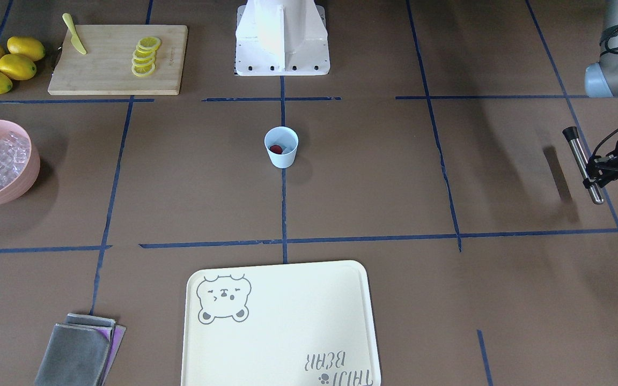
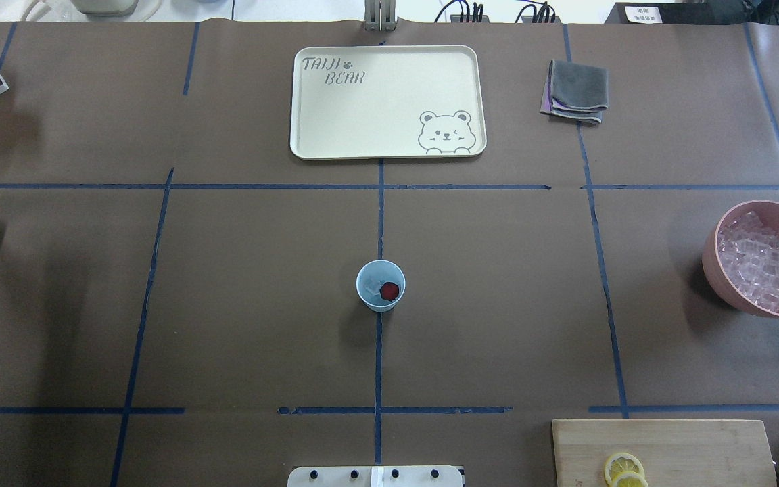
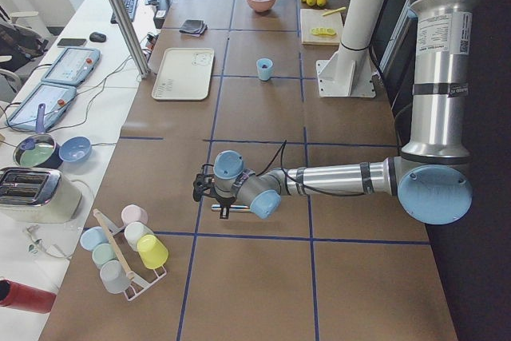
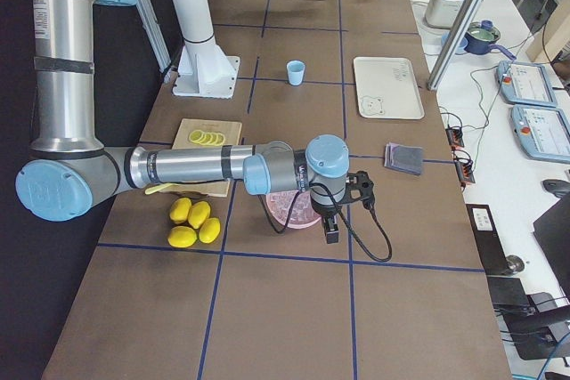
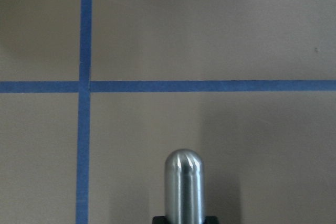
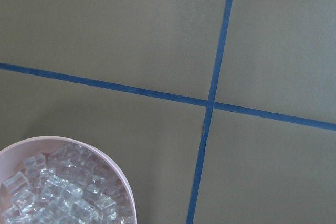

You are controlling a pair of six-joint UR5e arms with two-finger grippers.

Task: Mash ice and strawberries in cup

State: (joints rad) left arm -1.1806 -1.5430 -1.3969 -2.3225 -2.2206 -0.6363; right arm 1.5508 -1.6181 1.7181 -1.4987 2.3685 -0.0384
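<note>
Clamped shut in the left end effector (image 1: 593, 174) is a steel rod (image 1: 578, 153), gripped low on its shaft and held above the bench (image 2: 498, 304) at the robot's far left, well apart from the cup (image 2: 381, 285). From the left wrist view only the rod's rounded tip is seen, above bare paper and blue tape. The right end effector (image 4: 331, 233) hangs beside the pink bowl (image 2: 714, 270) of spare ice cubes (image 2: 765, 260); whether it is open or closed cannot be told, since its fingers are seen in the right view but in no close view. The cup stands upright on the centre tape line in front of the robot's base, with the strawberry (image 2: 389, 291) lying inside against a little ice (image 2: 370, 287). Mashing is judged not yet begun. The cup is likely to be light, thin-walled plastic, narrow at the base, so it may be expected to slide or tip under a sideways push; it would best be steadied around its outer wall below the rim, without squeezing it out of round. The ice is expected to be hard and slippery and to skate from under the rounded tip, while the berry should be soft and crush readily. A straight downward press along the cup's axis is therefore called for.
</note>
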